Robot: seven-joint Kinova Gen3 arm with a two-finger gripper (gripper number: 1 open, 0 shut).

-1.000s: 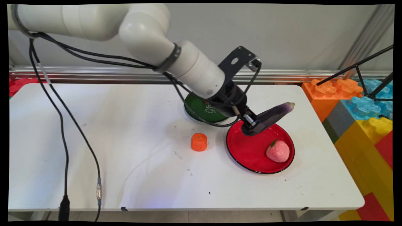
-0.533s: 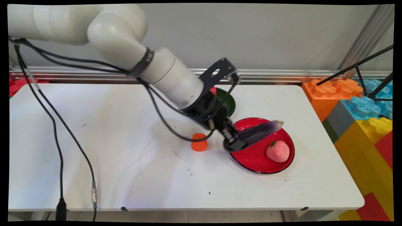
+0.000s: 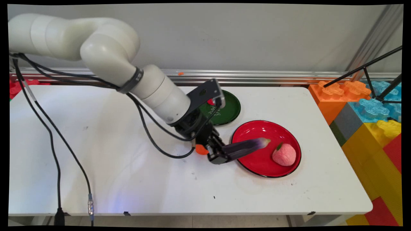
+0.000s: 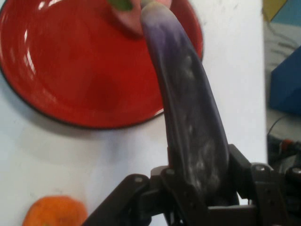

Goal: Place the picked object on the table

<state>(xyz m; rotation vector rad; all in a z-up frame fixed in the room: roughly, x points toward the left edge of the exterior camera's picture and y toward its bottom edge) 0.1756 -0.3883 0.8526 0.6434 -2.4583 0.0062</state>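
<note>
- The gripper [image 3: 221,156] is held well above the middle of the surface [image 3: 128,179], just off the red plate's left rim, with its fingers [image 4: 242,165] clamped on the thick end of a purple eggplant [image 3: 245,147].
- The eggplant sticks out from the grip toward the right, its pale tip reaching in over the red plate [image 3: 257,166]; from the hand view it runs long and dusty-looking straight away from the fingers, across the plate's rim.
- The eggplant hangs clear above the plate.
- A pink, lumpy fruit [image 3: 284,154] with a bit of green on top lies on the right side of the red plate, just beyond the eggplant's tip and apart from it.
- A small orange piece [image 3: 201,149] lies on the surface just beside the gripper on its left, partly hidden behind the linkage; it shows at the hand view's bottom left corner too.
- A green plate [image 3: 229,110] lies toward the far edge of the surface, behind the red plate and partly covered by the arm's black bracket.
</note>
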